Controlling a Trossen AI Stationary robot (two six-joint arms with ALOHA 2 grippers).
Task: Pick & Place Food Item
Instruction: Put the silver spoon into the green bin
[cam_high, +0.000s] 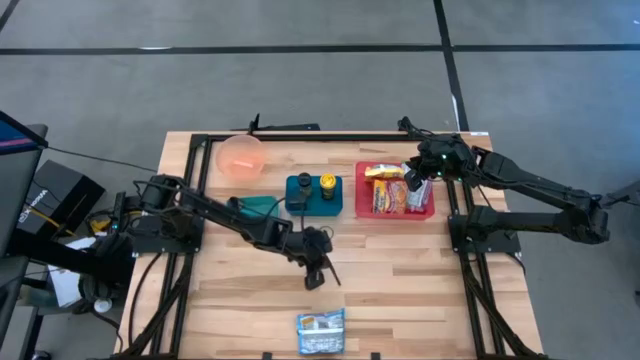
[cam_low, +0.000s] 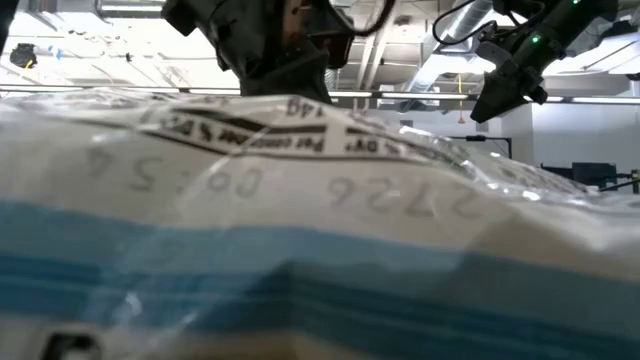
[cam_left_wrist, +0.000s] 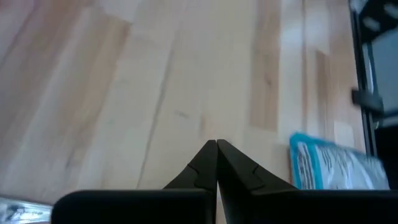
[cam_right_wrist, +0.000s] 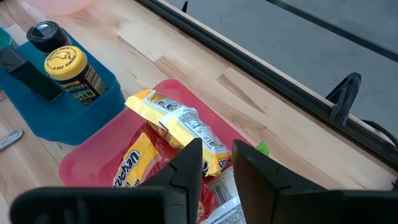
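A blue and white food packet (cam_high: 321, 332) lies flat on the wooden table by its near edge; it also shows in the left wrist view (cam_left_wrist: 333, 168) and fills the low view (cam_low: 300, 220). My left gripper (cam_left_wrist: 216, 144) is shut with nothing in it, above bare wood at the table's middle (cam_high: 322, 275), on the far side of that packet. My right gripper (cam_right_wrist: 216, 158) hangs open above the red tray (cam_high: 428, 207), over the yellow packet (cam_right_wrist: 180, 121) that lies on other snack packets (cam_right_wrist: 134, 165) in it. It touches none of them.
A teal tray (cam_high: 300, 205) with a yellow-capped bottle (cam_right_wrist: 68, 68) and a dark bottle (cam_high: 301, 184) stands left of the red tray. A pink bowl (cam_high: 241, 156) sits at the far left, a teal object (cam_high: 258, 207) near the left arm. Black frame rails (cam_high: 190, 200) edge the table.
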